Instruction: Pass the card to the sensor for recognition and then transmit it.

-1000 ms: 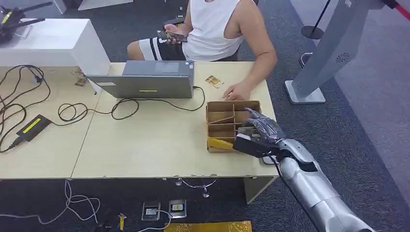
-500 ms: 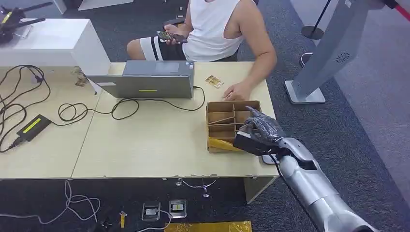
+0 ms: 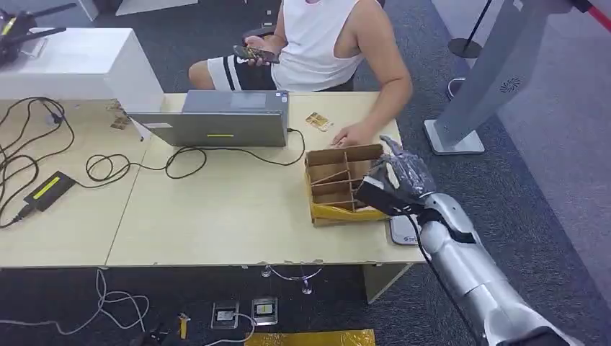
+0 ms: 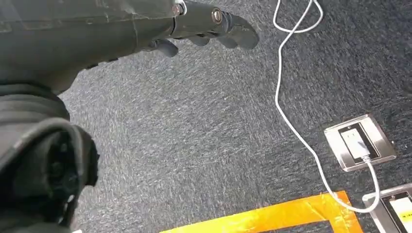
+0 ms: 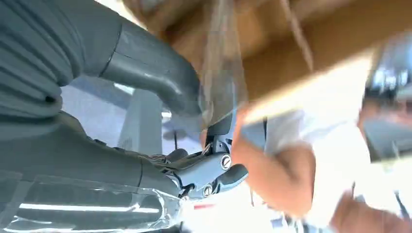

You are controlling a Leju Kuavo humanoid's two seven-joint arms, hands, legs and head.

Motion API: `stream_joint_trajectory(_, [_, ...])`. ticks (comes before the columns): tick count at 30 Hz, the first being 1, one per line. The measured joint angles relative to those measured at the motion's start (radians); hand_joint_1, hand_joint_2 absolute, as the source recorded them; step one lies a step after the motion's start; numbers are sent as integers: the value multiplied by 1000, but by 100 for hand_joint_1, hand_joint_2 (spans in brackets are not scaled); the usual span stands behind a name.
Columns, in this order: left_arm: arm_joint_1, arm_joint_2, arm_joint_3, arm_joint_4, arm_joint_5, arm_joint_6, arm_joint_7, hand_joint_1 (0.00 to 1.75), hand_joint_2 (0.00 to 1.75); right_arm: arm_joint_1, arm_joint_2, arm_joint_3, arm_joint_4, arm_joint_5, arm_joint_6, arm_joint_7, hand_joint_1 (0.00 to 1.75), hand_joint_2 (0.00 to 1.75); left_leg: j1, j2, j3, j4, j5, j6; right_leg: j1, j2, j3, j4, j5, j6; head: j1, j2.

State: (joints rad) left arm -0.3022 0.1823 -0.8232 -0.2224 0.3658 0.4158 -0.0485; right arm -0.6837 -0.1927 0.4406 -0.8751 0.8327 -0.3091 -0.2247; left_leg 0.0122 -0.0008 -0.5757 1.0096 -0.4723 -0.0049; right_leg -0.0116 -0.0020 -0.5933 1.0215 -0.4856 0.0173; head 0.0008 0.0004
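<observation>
Right Hand at the Divided Box

Presently the right hand (image 3: 395,184) sits at the right side of the cardboard box (image 3: 339,184), which stands on the table (image 3: 216,216) turned slightly. Its thumb and finger are pinched together by the box wall; the right wrist view is blurred, so whether they clamp a card cannot be told. Loose cards (image 3: 318,121) lie near the laptop (image 3: 220,119), beside a seated person's hand (image 3: 353,135). A pale pad (image 3: 403,229) lies at the table edge under the arm. The left hand (image 4: 194,24) hangs above the carpet (image 4: 204,145), fingers loosely apart, holding nothing.
</observation>
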Motion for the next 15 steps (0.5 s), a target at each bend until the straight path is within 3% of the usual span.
stream_joint_trajectory(6, [1,-5,0,0,-5,6,0,0,0,-94,-11,-53,5,-27,-42,-11,175,175,0,0,0,0,0,0,0,0,0,0,0,0,0,0])
stream_joint_trajectory(15, [5,-13,0,0,-9,15,0,0,0,-196,-32,-106,11,-26,-25,-28,175,175,0,0,0,0,0,0,0,0,0,0,0,0,0,0])
